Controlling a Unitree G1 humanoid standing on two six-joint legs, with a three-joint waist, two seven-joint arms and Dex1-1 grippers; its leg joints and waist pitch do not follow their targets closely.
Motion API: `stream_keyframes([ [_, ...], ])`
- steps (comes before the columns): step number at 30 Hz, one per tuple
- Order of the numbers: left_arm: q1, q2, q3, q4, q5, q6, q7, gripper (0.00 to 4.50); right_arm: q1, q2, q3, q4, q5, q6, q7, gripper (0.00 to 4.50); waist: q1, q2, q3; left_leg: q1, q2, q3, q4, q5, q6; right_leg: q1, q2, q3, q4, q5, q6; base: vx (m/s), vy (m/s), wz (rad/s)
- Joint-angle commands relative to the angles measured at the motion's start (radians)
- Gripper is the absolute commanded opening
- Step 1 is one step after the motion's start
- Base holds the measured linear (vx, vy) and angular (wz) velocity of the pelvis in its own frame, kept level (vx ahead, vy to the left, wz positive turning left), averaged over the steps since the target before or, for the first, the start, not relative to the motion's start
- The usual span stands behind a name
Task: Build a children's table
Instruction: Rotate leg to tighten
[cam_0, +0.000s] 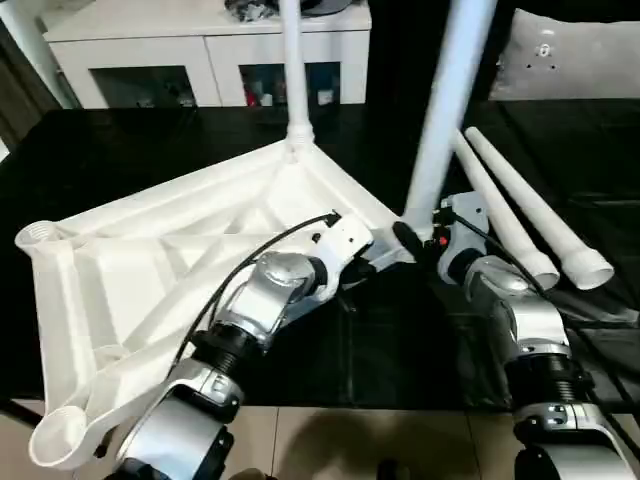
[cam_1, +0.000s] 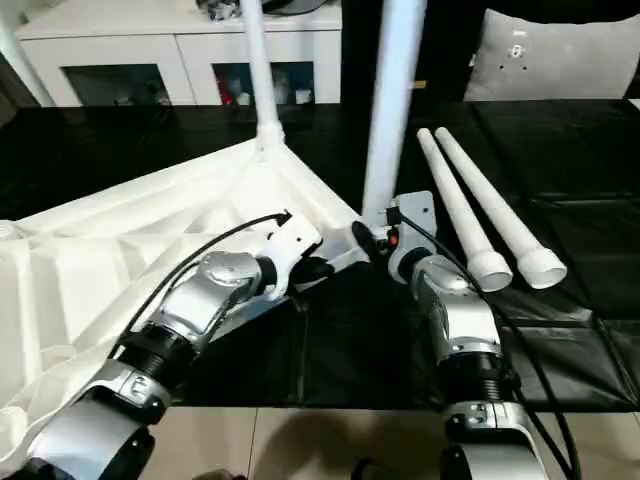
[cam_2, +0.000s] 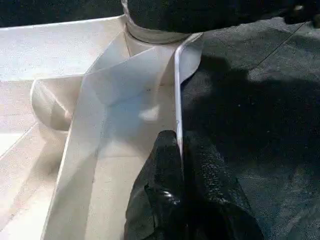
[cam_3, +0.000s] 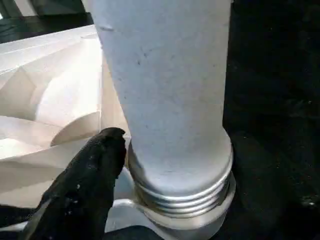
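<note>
Black matting (cam_0: 420, 350) is spread under both grippers; a white cabinet (cam_0: 200, 60) is seen beyond. The upturned table top (cam_0: 150, 270) is pinched at its edge by the left gripper (cam_2: 181, 150). The right gripper (cam_3: 107, 150), jaws apart, is set against a standing leg (cam_3: 170, 100).

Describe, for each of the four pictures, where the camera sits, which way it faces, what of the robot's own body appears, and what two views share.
Left eye: on the head, looking forward and down at the upturned table top; both silver forearms show.
Right eye: beside it, same scene, with the two loose legs lying on the black mat.
Left wrist: along the left gripper, shut on the table top's rim.
Right wrist: close on the near leg at its threaded end in the corner socket; one black finger shows.
Shared: both wrist views show the table top's ribbed underside.
</note>
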Motion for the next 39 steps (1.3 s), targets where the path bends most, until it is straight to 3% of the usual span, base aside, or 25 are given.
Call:
stream_keyframes([
  [1,-0.018,0.003,0.008,-0.050,-0.005,-0.072,-0.010,0.00,0.021,0.022,0.058,-0.017,0.026,0.003,0.055,3.93,0.009,-0.020,-0.071,-0.001,-0.004,0.013,-0.056,-0.173,0.127,0.085,-0.040,0.026,-0.069,-0.386,-0.117,0.000,0.000,0.00],
  [7,-0.012,0.080,-0.008,-0.028,-0.008,-0.146,-0.113,0.00,0.065,-0.093,0.080,-0.057,0.018,-0.046,0.212,4.43,0.011,-0.018,-0.068,0.002,0.000,0.013,-0.057,-0.195,0.133,0.083,-0.039,0.028,-0.068,-0.369,-0.129,0.000,0.000,0.00],
  [16,0.016,0.183,-0.047,-0.034,-0.033,-0.265,-0.322,0.00,0.100,-0.284,0.107,-0.080,0.034,-0.121,0.488,4.43,0.033,-0.016,-0.068,0.005,0.007,0.014,-0.056,-0.193,0.141,0.082,-0.041,0.033,-0.059,-0.339,-0.154,0.000,0.000,0.00],
  [19,0.027,0.239,-0.082,-0.039,-0.028,-0.323,-0.429,0.00,0.087,-0.350,0.128,-0.056,0.006,-0.235,0.564,4.43,0.042,-0.015,-0.070,0.005,0.010,0.014,-0.056,-0.199,0.134,0.082,-0.043,0.035,-0.056,-0.336,-0.155,0.000,0.000,0.00],
  [27,0.034,0.295,-0.106,-0.060,-0.042,-0.372,-0.554,0.00,0.095,-0.400,0.175,-0.084,0.054,-0.263,0.772,4.43,0.062,-0.020,-0.068,0.009,0.014,0.016,-0.057,-0.213,0.132,0.079,-0.043,0.037,-0.051,-0.342,-0.171,0.000,0.000,0.00],
  [39,0.062,0.325,-0.139,-0.137,-0.064,-0.390,-0.669,0.00,0.097,-0.389,0.230,-0.092,0.088,-0.264,0.899,4.27,0.073,-0.021,-0.064,0.008,0.014,0.014,-0.059,-0.235,0.110,0.075,-0.044,0.037,-0.058,-0.443,-0.132,0.000,0.000,0.00],
])
